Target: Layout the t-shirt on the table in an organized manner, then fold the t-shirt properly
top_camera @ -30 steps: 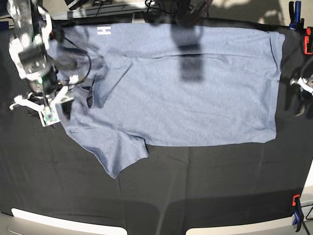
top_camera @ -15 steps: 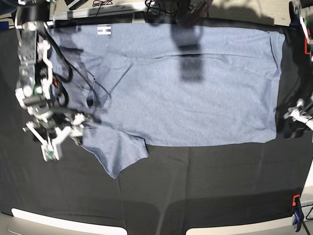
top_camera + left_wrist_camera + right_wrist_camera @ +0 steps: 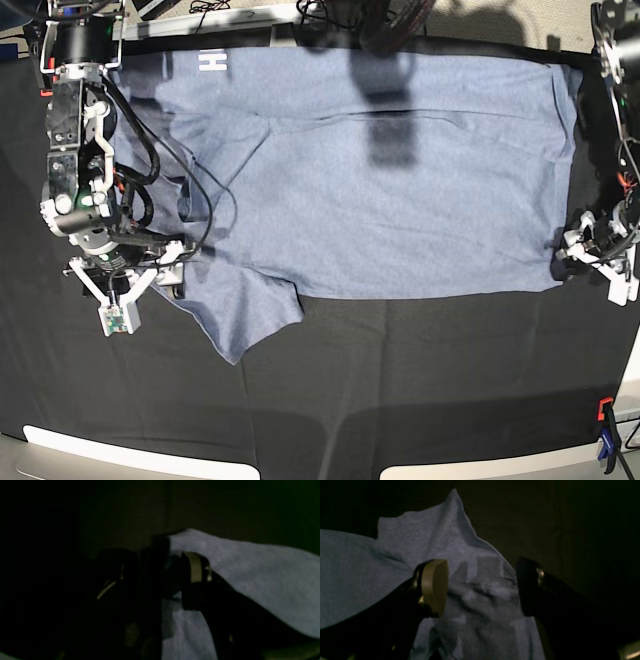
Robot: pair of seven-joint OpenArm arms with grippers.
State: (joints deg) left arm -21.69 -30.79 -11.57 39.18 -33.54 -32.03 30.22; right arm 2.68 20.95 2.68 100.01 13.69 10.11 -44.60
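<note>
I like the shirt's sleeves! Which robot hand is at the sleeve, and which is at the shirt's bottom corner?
The right gripper is at the t-shirt's sleeve; the left gripper is at its bottom hem corner.

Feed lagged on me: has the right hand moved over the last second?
Yes. In the base view the right hand has travelled down the picture, from beside the collar to the lower sleeve of the t-shirt, jaws open.

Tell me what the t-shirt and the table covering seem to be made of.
The t-shirt: soft knit, likely cotton, matte; heathered blue-grey flecks and limp wrinkles show in the right wrist view. The table covering: black woven cloth, matte, with faint creases; fibre unclear.
</note>
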